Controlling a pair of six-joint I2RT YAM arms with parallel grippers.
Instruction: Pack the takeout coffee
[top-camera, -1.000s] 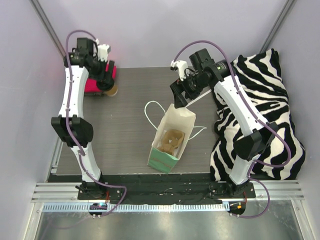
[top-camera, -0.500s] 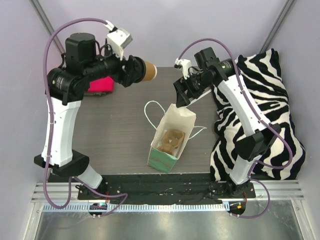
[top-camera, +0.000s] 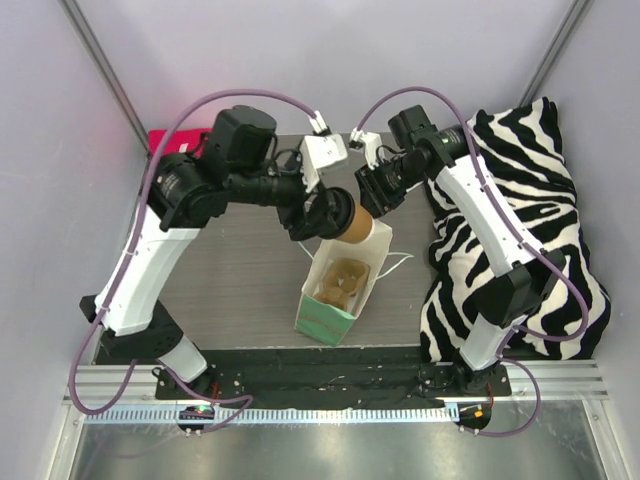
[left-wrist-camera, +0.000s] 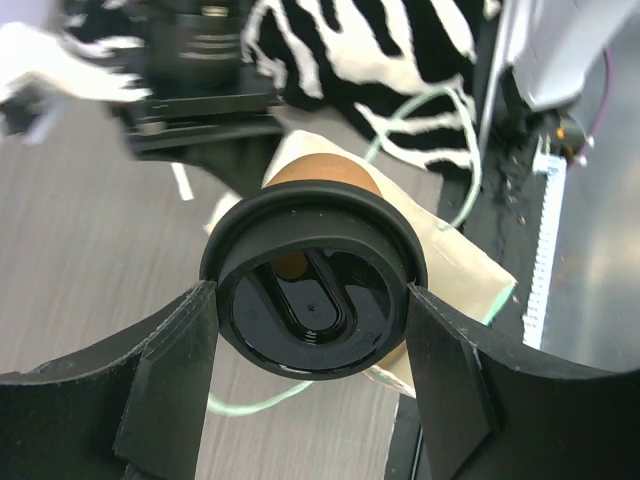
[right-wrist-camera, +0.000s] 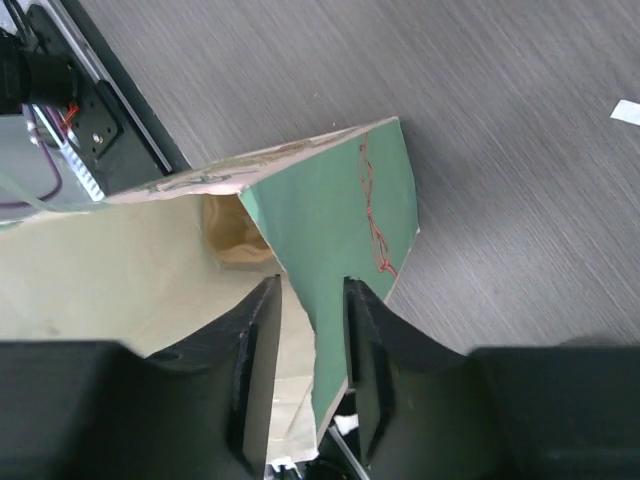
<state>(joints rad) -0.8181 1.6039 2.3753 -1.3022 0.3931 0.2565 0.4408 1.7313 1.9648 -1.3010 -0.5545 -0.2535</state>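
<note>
Currently, left end effector (left-wrist-camera: 310, 305) clamping kraft cup (left-wrist-camera: 320, 175) with black lid (left-wrist-camera: 312, 255), tilted over paper bag (top-camera: 325, 322), right end effector (right-wrist-camera: 305, 300) closing at bag rim.

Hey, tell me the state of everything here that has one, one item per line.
White-and-green paper bag: standing, open, right gripper closing at the rim.
Beige moulded-pulp carrier tray: inside the bag.
Small tan kraft-paper cup: lidded, held sideways by the left gripper above the bag's rim.
Round black plastic lid: on the cup.
</note>
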